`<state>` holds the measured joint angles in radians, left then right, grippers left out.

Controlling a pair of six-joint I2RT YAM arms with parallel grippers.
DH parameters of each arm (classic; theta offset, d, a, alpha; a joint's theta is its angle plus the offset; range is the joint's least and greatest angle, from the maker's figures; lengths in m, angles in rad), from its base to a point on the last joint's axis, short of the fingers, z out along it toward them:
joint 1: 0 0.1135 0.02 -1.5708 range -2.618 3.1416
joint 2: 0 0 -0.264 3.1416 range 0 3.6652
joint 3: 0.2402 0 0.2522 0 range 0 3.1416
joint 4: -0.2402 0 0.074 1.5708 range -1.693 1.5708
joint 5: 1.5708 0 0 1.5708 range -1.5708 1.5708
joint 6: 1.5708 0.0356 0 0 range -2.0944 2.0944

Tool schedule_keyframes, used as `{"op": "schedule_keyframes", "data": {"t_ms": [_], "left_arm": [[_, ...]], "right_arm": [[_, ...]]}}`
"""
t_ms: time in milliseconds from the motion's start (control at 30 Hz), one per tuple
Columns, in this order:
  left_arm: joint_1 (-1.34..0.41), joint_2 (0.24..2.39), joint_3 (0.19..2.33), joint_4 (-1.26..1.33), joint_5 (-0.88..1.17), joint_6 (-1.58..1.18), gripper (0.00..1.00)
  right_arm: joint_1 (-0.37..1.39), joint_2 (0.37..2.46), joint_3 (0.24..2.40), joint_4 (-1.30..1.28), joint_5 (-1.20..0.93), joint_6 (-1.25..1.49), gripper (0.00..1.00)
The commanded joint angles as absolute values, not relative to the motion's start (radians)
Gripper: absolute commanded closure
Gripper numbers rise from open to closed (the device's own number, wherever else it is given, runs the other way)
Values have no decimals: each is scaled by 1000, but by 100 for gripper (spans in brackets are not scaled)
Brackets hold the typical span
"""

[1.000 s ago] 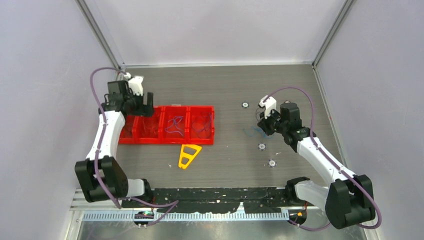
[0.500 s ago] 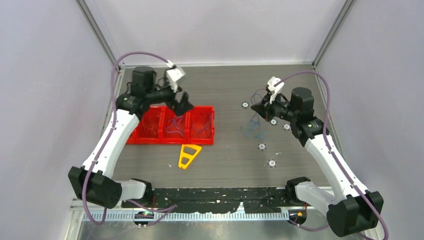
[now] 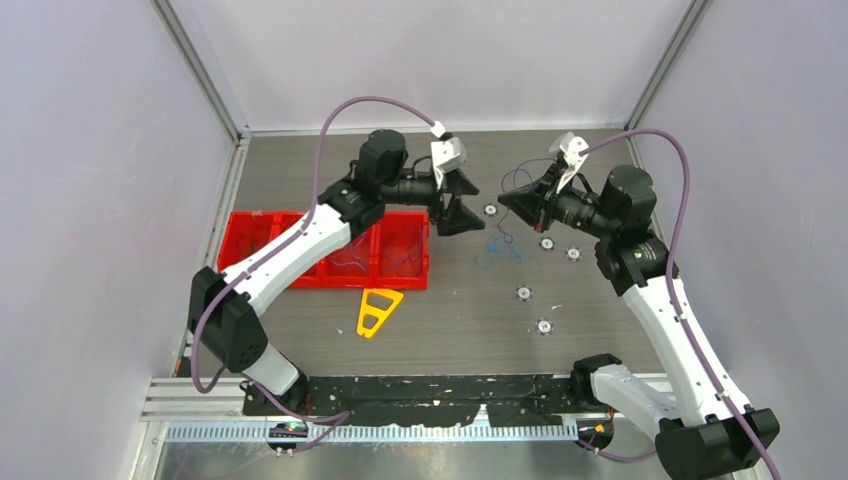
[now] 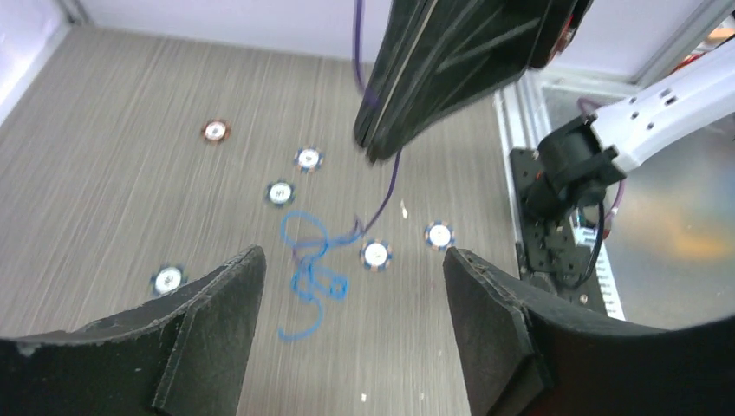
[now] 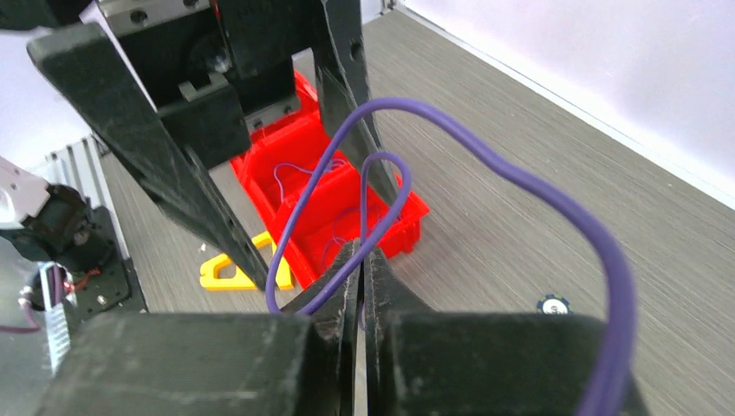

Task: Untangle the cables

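My right claw (image 3: 505, 203) is pinched fully closed on a purple strand (image 4: 392, 178), held up off the tabletop (image 3: 450, 330) right of centre. The strand loops above the fingertips, and its tail drops to the blue tangle (image 3: 497, 250) lying just below, where it seems caught up in the knot. My left claw (image 3: 466, 203) faces it from the left at close range, jaws spread wide with nothing between them. Small round discs (image 3: 523, 292) are scattered around the tangle. Further left sits the red tray (image 3: 330, 283), and each of its two right-hand compartments shows thin sorted strands (image 3: 350, 257); my left arm hides part of the rest. A yellow triangular piece (image 3: 377, 311) lies just near of the tray. I judge the job partly done: some cables look parked in the tray, but the purple strand is not yet free of the blue tangle, so that pair is left to separate and put away.
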<state>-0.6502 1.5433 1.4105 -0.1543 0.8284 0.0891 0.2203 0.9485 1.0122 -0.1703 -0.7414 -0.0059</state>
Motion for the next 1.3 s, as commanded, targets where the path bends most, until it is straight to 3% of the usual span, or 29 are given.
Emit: {"op": "schedule_keyframes", "data": {"t_ms": [0,167,233,333,400,433,667,700,767,800,833,967,1267], "left_arm": [[-693,1598,1458,132,836,-135,28],[-729,1649,1466,217,803,-221,35],[-741,1664,1477,228,793,-234,44],[-749,1678,1498,219,787,-246,70],[-747,1670,1498,198,778,-241,94],[-746,1661,1494,183,766,-230,100],[-679,1581,1396,154,790,-192,100],[-678,1574,1404,128,822,-154,94],[-680,1564,1460,-26,850,-53,25],[-677,1559,1491,-103,856,-28,4],[-672,1553,1518,-136,876,-18,1],[-671,1551,1610,-155,929,-117,5],[-690,1652,1715,33,915,-514,12]], "right_arm": [[217,924,1036,-51,-751,121,95],[218,927,1040,-7,-743,185,95],[219,925,1039,-6,-744,207,94],[217,924,1038,-6,-727,243,94],[214,921,1038,-6,-710,250,94],[208,918,1038,-8,-708,251,94],[171,894,1017,-61,-723,201,95],[164,892,1012,-62,-734,185,95],[163,890,1003,-74,-756,153,95],[161,889,998,-82,-761,143,95],[162,888,992,-86,-763,121,95],[162,889,975,-96,-788,69,95],[173,935,967,-95,-840,-7,95]]}}
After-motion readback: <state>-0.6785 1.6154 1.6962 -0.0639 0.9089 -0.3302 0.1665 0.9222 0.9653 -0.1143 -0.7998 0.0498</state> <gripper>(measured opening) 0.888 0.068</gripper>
